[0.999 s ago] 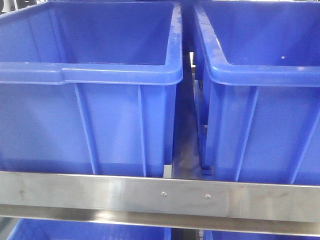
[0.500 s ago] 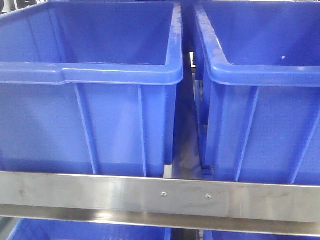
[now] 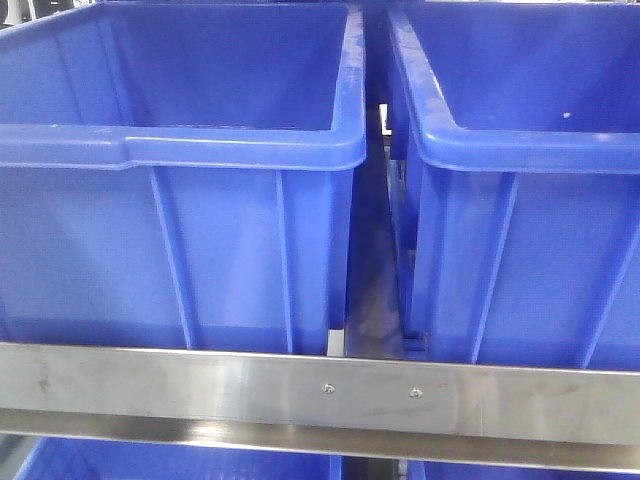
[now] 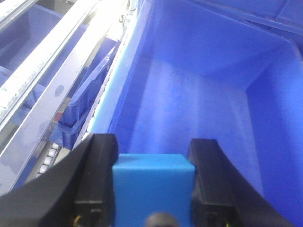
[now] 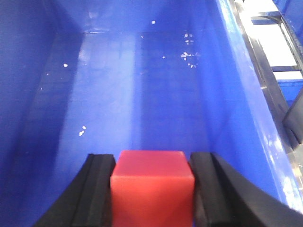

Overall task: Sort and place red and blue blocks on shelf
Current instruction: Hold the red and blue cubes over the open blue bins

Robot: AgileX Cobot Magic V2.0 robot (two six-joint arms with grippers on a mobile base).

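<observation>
In the left wrist view the blue block (image 4: 154, 189) sits between two black fingers, with my left gripper (image 4: 152, 163) shut on it, above the floor of a large blue bin (image 4: 189, 99). In the right wrist view the red block (image 5: 152, 189) is clamped the same way by my right gripper (image 5: 152, 165), shut on it, over the inside of another blue bin (image 5: 132, 85). The shelf's brushed-steel front rail (image 3: 200, 390) with two screws crosses the bottom of the front view. Neither gripper nor either block shows in the front view.
Two large blue bins (image 3: 180, 150) (image 3: 520, 150) stand side by side on the shelf, with a narrow gap (image 3: 375, 280) between them. More blue bins (image 3: 170, 460) sit on the level below. White roller tracks and steel rails (image 4: 42, 71) run left of the left bin.
</observation>
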